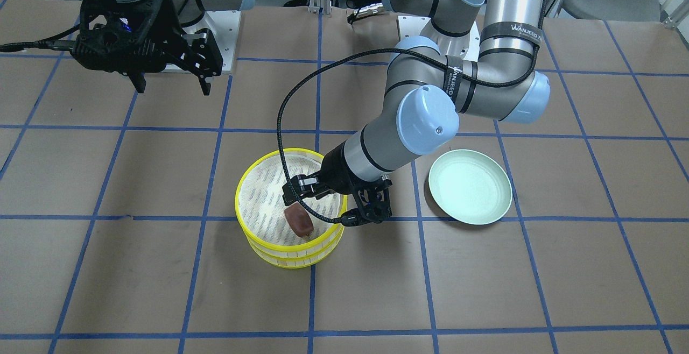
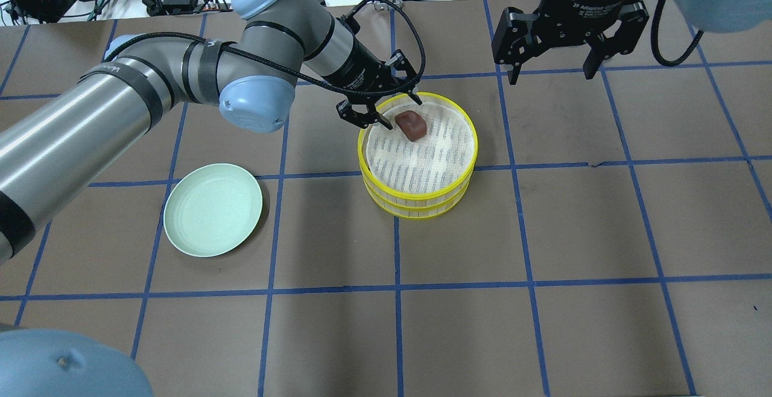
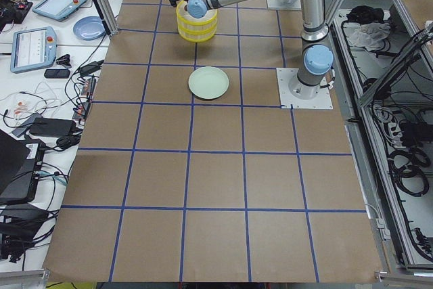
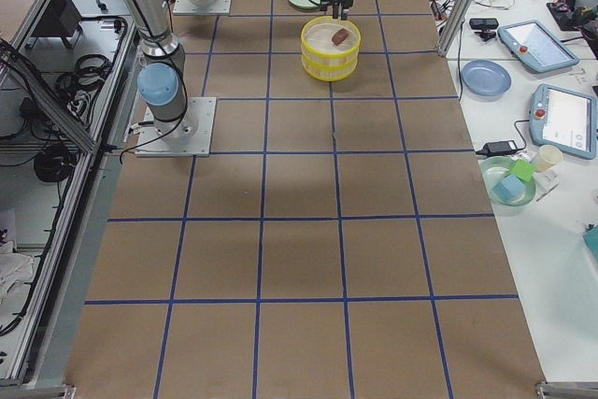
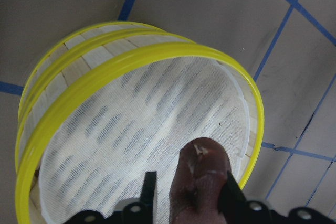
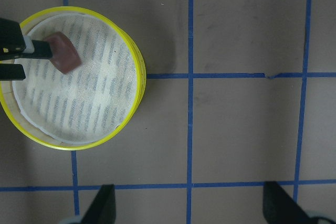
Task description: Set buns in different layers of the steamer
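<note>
The steamer [image 2: 416, 199] stands mid-table as a two-tier stack, with the upper layer [image 2: 472, 143] on the lower layer [image 2: 422, 210]. The dark reddish-brown bun [image 2: 411, 125] is in the air above the upper layer's white liner near its far left rim. My left gripper [image 2: 397, 113] is low over that rim and open around the bun. In the left wrist view the bun [image 5: 205, 182] sits between the fingers with a gap on one side. The cream-white bun is hidden. My right gripper [image 2: 550, 76] is open and empty, high behind the steamer to the right.
An empty pale green plate [image 2: 212, 210] lies left of the steamer and also shows in the front-facing view [image 1: 469, 186]. The table [image 2: 543, 300] is brown paper with a blue tape grid. The left arm's black cable [image 2: 416, 41] loops above the steamer.
</note>
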Controlling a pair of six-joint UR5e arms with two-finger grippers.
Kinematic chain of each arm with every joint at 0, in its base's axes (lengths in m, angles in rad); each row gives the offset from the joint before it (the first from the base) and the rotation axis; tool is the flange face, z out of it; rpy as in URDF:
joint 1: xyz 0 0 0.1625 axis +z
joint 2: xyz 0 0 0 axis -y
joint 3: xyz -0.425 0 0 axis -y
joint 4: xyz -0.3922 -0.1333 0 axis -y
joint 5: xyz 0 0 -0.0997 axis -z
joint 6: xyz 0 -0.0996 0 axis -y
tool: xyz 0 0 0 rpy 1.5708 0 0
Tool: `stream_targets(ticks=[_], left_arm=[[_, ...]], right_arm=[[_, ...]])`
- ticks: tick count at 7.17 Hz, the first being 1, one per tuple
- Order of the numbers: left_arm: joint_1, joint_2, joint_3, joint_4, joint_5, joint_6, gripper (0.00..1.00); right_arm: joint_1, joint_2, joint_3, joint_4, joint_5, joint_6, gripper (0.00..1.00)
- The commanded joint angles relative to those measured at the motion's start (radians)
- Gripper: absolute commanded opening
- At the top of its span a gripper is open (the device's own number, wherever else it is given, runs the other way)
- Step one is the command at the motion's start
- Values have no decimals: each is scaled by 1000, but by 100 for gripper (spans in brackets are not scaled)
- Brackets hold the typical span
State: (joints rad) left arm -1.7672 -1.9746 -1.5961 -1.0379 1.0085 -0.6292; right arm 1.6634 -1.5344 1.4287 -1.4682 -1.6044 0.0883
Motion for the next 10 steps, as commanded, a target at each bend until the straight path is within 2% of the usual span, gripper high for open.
stream_targets(ticks=[1,2,3,4,5,6,7,8,10], left_arm=[[0,23,10,-1,15,8,100],[8,48,10,-11,91,54,100],[18,68,12,-33,201,185,100],[85,104,21,-136,244,330,100],[173,144,48,-260,249,482,100],[233,183,82,-377,350,607,100],[262,219,96,-416,445,706,100],[265,262,97,-453,547,755,100],[267,342,97,-552,607,784,100]], right_arm=[[1,-62,83,0,1,-15,100],[3,-73,97,-6,1,-13,100],[3,-73,99,-12,1,-13,100],[3,-75,102,-12,1,-13,100],[3,-75,104,-14,1,-15,100],[3,-75,104,-12,1,-13,100],[3,-73,102,-12,1,-15,100],[3,-73,102,-14,1,-15,100],[3,-73,102,-14,1,-15,100]])
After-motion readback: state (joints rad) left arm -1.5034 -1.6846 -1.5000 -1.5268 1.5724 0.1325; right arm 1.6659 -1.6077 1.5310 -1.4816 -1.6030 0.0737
